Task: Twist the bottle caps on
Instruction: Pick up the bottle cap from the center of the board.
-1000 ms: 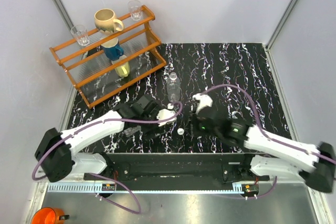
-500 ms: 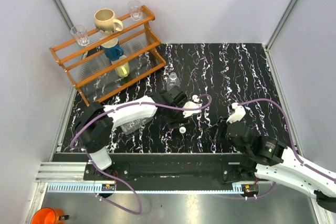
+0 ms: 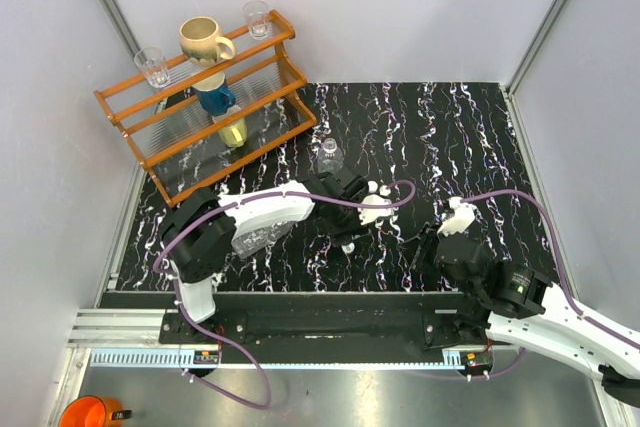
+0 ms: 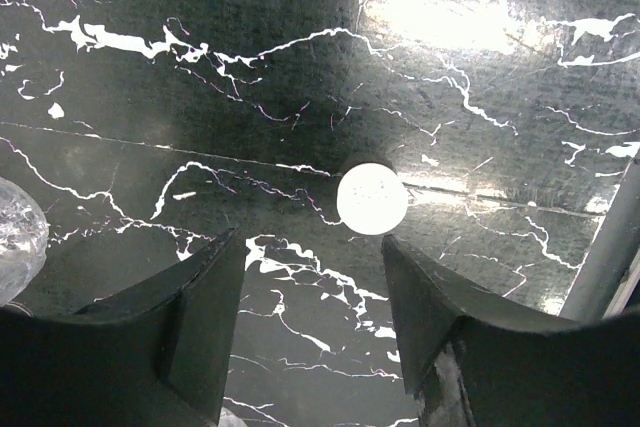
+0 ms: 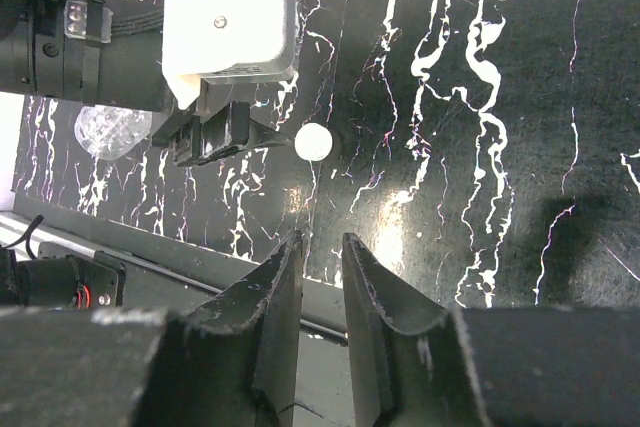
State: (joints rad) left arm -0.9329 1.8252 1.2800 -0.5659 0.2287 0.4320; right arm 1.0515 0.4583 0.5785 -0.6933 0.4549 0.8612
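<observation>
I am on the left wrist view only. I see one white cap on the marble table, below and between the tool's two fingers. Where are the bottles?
Observer: One bottle stands upright on the table, beyond the left tool and apart from it.
Operator: And the second one?
Observer: The other bottle lies on its side, partly under the left arm.
Operator: Is the right tool close to my cap?
Observer: No. The right tool is off to the right of the bottle cap, well apart from it, with only a narrow gap between its jaws and nothing in them.
</observation>
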